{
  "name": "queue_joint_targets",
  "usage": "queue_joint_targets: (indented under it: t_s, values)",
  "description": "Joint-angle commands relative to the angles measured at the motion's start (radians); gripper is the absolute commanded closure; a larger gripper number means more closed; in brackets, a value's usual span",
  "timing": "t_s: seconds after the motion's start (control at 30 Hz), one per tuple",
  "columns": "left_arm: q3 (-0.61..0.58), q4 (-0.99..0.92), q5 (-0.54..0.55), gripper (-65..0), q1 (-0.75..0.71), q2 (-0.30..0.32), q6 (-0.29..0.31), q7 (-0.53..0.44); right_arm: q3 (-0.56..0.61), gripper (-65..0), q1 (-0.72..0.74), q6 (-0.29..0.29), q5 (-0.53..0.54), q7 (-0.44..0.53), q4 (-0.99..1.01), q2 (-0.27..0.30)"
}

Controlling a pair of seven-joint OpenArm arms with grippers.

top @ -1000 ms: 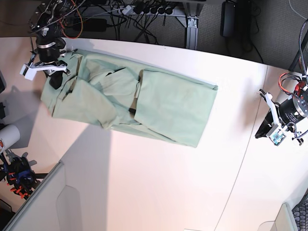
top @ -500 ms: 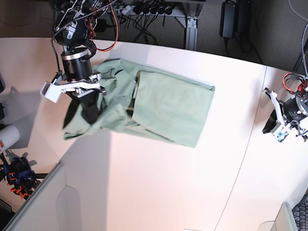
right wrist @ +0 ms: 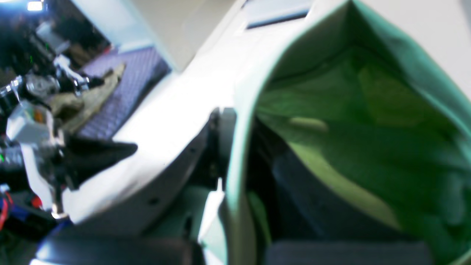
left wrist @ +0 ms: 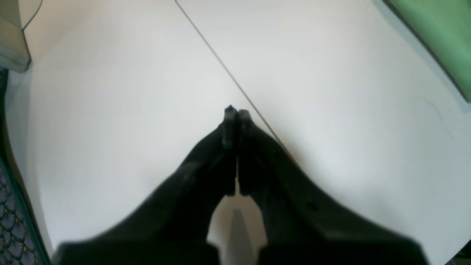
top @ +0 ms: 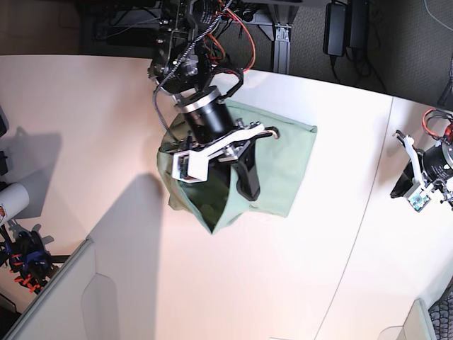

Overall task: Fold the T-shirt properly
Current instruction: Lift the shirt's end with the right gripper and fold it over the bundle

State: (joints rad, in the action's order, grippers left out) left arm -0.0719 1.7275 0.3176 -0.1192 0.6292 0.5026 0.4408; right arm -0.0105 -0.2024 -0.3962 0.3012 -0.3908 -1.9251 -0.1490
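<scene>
Cross-fold step judged in hand: the pale mint-green fabric T-shirt [top: 276,166] is being held up by one edge in the right claw [top: 244,180], clamped tight on the cloth, over the part lying on the white counter [top: 106,127]. The left claw [left wrist: 233,121] is being held empty, tips pressed together, well apart at the counter's edge. Next, the lifted edge needs lowering square onto the far hem, then releasing.

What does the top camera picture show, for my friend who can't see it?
The right arm's tool is pinched shut on a pale green T-shirt, carrying one end over the other on a white table. The left arm's tool waits shut at the table's far side, touching nothing.
</scene>
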Motion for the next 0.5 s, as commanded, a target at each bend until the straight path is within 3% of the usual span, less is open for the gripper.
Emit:
queue_joint_targets:
  t_s: [0.0, 0.17, 0.33, 0.47]
  values:
    - [0.008, 0.014, 0.009, 0.0, 0.014, 0.017, 0.001, -0.025, 0.016, 0.0, 0.009, -0.011, -0.010, 0.047, 0.004, -0.002]
    - [0.008, 0.014, 0.037, 0.0, 0.014, 0.017, 0.019, -0.025, 0.070, 0.0, 0.019, -0.011, -0.089, 0.119, 0.120, -0.001]
    - [0.008, 0.014, 0.049, 0.0, 0.014, 0.017, 0.019, -0.025, 0.112, 0.0, 0.080, -0.011, -0.121, 0.130, 0.234, -0.002]
    - [0.008, 0.014, 0.049, 0.0, 0.014, 0.017, 0.019, -0.025, 0.139, -22.4, 0.114, -0.011, -0.118, 0.136, 0.304, -0.002]
